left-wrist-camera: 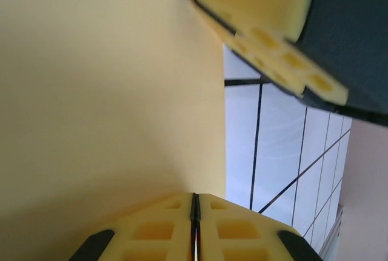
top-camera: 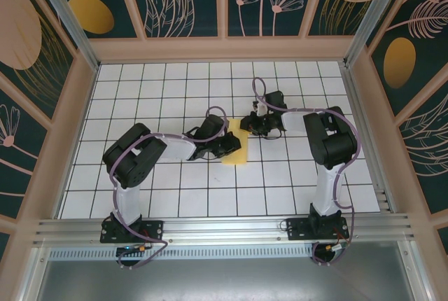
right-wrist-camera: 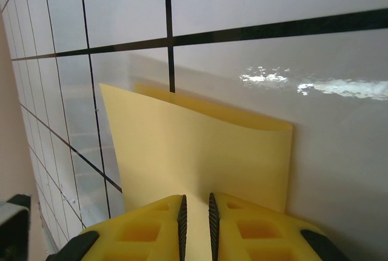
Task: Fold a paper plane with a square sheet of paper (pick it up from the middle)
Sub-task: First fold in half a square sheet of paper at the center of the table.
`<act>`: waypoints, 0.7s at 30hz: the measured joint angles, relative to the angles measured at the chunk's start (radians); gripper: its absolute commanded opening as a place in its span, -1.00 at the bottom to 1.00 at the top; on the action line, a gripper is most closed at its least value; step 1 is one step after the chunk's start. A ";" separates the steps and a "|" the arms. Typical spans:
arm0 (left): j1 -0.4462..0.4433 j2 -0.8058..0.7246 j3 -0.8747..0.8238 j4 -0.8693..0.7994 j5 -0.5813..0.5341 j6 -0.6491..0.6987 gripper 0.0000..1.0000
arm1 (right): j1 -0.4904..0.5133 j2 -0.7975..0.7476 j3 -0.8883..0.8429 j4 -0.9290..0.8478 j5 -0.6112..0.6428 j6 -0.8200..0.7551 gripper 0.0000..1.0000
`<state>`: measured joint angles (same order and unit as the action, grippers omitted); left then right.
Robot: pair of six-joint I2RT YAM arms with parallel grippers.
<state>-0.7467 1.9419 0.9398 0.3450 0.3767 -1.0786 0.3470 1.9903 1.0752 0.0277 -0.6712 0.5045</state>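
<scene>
So we've got a white table (top-camera: 175, 84), the top split by thin black lines into a grid of square tiles. It's pretty glossy, and up close from the right wrist we catch a bright glare streak on it. A silver metal rail (top-camera: 224, 229) runs along the near edge. The one loose thing on it is a yellow sheet of paper (top-camera: 236, 152), sitting about mid-table. Up close it looks doubled over, two layers, bowing a little rather than flat, and we can't tell how much actually touches the tiles
</scene>
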 measured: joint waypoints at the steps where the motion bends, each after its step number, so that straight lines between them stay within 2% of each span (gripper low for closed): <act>1: -0.002 0.000 0.000 -0.008 -0.003 0.000 -0.80 | 0.000 0.000 0.000 0.000 0.000 0.002 -0.62; 11: -0.003 0.000 -0.001 -0.055 -0.043 0.012 -0.83 | 0.000 -0.052 -0.021 -0.003 -0.013 0.000 -0.63; 15: -0.003 0.000 0.001 -0.058 -0.045 0.012 -0.84 | 0.003 -0.114 -0.058 -0.005 -0.034 -0.002 -0.73; 21: -0.003 0.000 0.001 -0.059 -0.045 0.013 -0.84 | 0.015 -0.123 -0.113 -0.010 -0.037 -0.002 -0.85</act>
<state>-0.7502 1.9419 0.9409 0.2863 0.3321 -1.0660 0.3622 1.8671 0.9623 0.0181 -0.7082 0.5030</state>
